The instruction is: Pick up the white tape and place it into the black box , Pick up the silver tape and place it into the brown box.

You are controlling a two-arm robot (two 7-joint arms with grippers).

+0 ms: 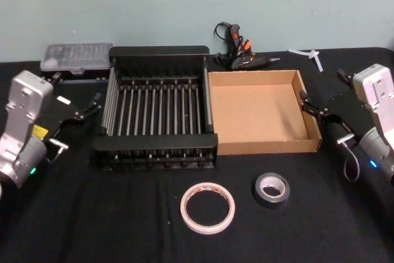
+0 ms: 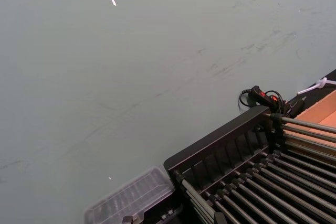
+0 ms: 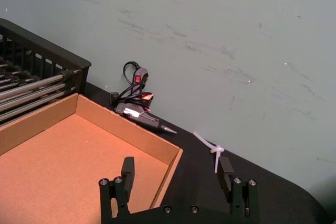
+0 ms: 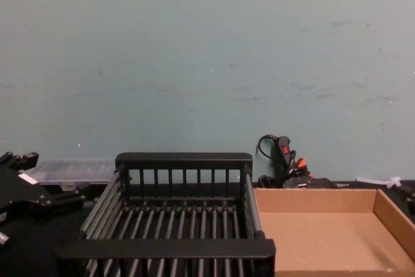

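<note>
white tape (image 1: pixel 207 208): near, before black box (image 1: pixel 157 58)
silver tape (image 1: pixel 271 189): right of it
left gripper (image 1: pixel 92 106): fingers spread
right gripper (image 3: pixel 176 174): fingers spread wide

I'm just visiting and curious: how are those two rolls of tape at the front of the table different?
The white tape is the wider ring with a thin wall and a big open centre; the silver tape is smaller across, with a thicker dark grey wall and a pale core. The white tape lies nearer the table's front edge. Both lie flat on the black cloth, untouched.
</note>
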